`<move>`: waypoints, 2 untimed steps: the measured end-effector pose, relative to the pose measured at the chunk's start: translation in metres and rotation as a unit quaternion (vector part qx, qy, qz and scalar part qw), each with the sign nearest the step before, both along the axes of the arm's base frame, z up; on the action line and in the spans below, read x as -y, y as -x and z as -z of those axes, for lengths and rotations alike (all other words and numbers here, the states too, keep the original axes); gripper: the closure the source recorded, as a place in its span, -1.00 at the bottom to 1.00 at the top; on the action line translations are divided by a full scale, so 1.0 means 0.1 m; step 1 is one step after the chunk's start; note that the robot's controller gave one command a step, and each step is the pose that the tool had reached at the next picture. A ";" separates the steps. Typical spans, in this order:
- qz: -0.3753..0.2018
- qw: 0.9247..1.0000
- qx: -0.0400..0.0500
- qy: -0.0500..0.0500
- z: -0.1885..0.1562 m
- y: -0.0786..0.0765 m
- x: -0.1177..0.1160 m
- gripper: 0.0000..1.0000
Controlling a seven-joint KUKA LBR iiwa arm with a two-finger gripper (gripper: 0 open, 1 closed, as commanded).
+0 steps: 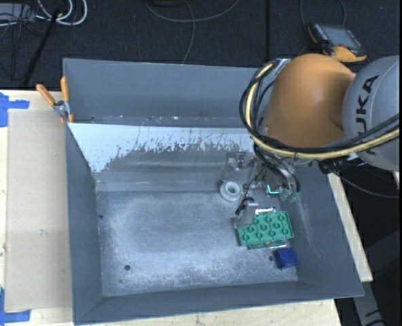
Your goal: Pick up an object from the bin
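My gripper [257, 182] hangs low over the right part of the bin, close to the back wall, partly under the arm's orange cover. A green flat studded block [265, 228] lies on the floor just below it in the view, tilted slightly. A small white ring-shaped piece [229, 190] sits right beside the gripper on its left. A small blue piece [284, 257] lies beyond the green block, near the bin's front right corner.
The arm with its orange cover and looped cables reaches in over the bin's right rim. The bin's sloping walls rise close by, behind and to the right of the gripper. The left and middle of the floor show bare grey metal.
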State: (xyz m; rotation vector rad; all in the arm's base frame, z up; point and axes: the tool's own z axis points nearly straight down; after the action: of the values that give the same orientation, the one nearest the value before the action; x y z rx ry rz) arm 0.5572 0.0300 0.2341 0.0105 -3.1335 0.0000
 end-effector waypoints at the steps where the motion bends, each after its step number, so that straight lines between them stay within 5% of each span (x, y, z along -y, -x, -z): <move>1: -0.128 0.992 0.001 -0.001 0.90 0.54 0.84 -1.00; 2: -0.060 0.998 0.006 0.000 0.38 0.31 0.72 -1.00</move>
State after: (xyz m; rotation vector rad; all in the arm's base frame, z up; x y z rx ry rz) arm 0.5263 -0.0423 0.1957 0.2005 -3.1383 -0.0007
